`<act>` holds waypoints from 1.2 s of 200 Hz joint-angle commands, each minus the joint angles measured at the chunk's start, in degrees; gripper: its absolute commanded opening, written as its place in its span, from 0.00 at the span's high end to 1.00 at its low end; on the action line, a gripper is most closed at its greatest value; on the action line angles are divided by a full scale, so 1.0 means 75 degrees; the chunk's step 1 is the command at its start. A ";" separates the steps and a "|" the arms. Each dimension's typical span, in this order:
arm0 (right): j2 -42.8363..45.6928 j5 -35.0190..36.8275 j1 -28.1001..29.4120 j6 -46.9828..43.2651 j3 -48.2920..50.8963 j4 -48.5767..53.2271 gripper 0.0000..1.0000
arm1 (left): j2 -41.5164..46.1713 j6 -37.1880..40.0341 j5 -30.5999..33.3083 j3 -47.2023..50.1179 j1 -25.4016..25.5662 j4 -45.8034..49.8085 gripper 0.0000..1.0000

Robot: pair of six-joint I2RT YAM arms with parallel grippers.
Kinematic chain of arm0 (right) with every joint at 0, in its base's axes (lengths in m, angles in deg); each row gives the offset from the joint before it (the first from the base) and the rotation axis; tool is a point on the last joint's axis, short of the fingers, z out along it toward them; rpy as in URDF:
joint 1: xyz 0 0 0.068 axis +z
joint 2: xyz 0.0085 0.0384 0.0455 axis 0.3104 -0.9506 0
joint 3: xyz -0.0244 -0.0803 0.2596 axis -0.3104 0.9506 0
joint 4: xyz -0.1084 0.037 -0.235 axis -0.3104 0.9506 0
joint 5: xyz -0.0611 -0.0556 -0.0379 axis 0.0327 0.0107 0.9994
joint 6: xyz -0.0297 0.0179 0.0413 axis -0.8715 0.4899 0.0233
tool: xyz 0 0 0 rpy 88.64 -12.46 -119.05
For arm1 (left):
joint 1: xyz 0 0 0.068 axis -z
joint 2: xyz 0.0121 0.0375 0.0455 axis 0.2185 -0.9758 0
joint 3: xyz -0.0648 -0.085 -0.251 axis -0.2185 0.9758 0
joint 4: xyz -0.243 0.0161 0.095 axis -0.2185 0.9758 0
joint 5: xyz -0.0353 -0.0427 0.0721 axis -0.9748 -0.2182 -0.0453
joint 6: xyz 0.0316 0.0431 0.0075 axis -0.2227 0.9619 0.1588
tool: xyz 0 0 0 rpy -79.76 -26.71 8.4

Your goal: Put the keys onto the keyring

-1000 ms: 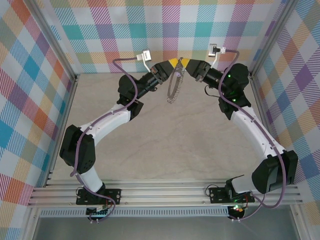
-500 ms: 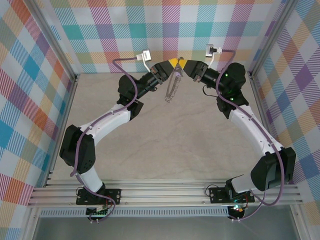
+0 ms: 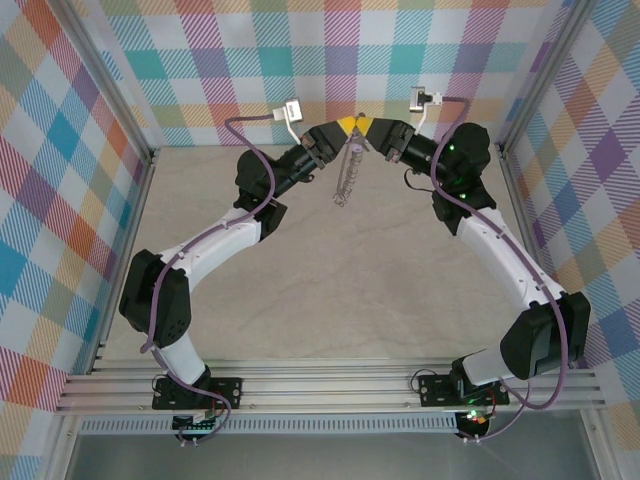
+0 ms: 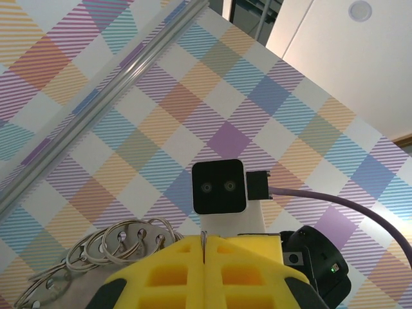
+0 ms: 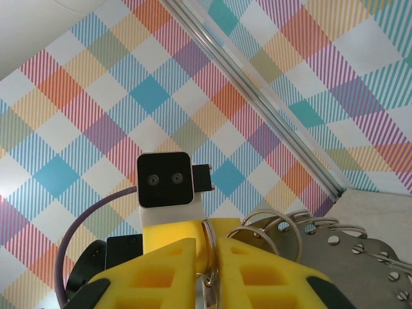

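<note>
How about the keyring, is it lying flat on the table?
No, the keyring hangs edge-on from the left hand and right hand, up off the table.

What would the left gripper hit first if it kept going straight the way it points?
Most likely the right gripper, facing it almost tip to tip just past the keyring that the left gripper pinches; exact depth is unclear.

**Site: Robot Test Cell, Laboratory Setting**

The work area is an enclosed bench. Plaid-printed wall panels (image 3: 330,50) close three sides, held in aluminium profile posts (image 3: 100,88). The left arm (image 3: 215,240) and right arm (image 3: 500,250) are bolted to slotted aluminium rails (image 3: 330,385) along the lower edge of the frame. The tabletop (image 3: 340,290) is pale. At the upper right of the left wrist view, a white ceiling (image 4: 335,64) carries a round light (image 4: 360,10).
</note>
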 commanded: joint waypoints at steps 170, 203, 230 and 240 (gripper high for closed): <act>-0.1063 -0.3566 -0.1105 -0.3048 -0.2149 0.3485 1.00 | -0.0106 0.4090 -0.3702 -0.2807 -0.1398 0.5695 0.57; -0.1433 -0.4328 -0.1189 -0.3590 -0.2729 0.4331 1.00 | -0.0856 0.5337 -0.4795 -0.4241 -0.1448 0.7830 0.57; -0.1577 -0.4603 -0.1189 -0.3794 -0.2888 0.4634 1.00 | -0.1454 0.6616 -0.5353 -0.5554 -0.1448 1.0034 0.58; -0.1577 -0.4626 -0.1189 -0.3820 -0.2871 0.4650 1.00 | -0.1641 0.6969 -0.5435 -0.5963 -0.1449 1.0656 0.59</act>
